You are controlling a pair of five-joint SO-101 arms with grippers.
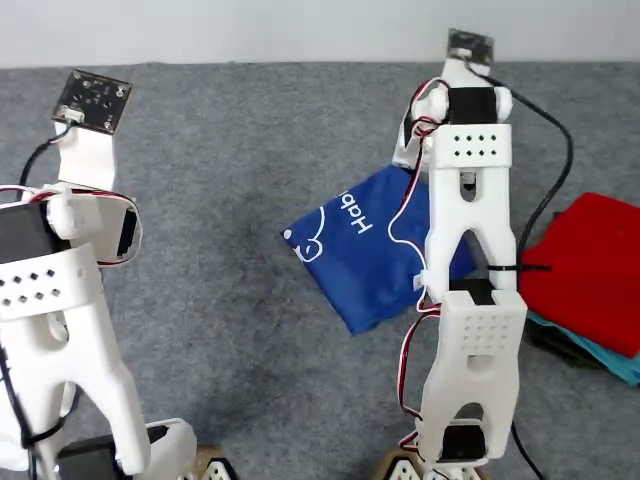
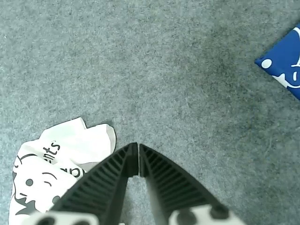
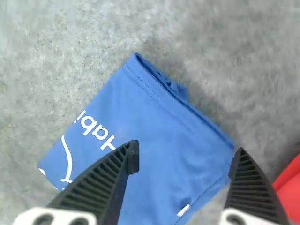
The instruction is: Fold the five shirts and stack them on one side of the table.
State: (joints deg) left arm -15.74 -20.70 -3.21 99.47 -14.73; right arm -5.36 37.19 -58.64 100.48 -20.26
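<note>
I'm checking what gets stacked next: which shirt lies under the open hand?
The blue shirt with white print, folded mid-table beneath the right hand. The red shirt tops the pile; the white shirt lies crumpled by the shut left hand.

The right arm (image 1: 470, 250) hides part of the blue shirt (image 1: 360, 260); the red shirt (image 1: 590, 270) runs off the edge

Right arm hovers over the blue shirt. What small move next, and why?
Probably lower the open right hand onto the folded blue fabric shirt and grip it: it lies apart from the red folded shirt already set aside.
</note>
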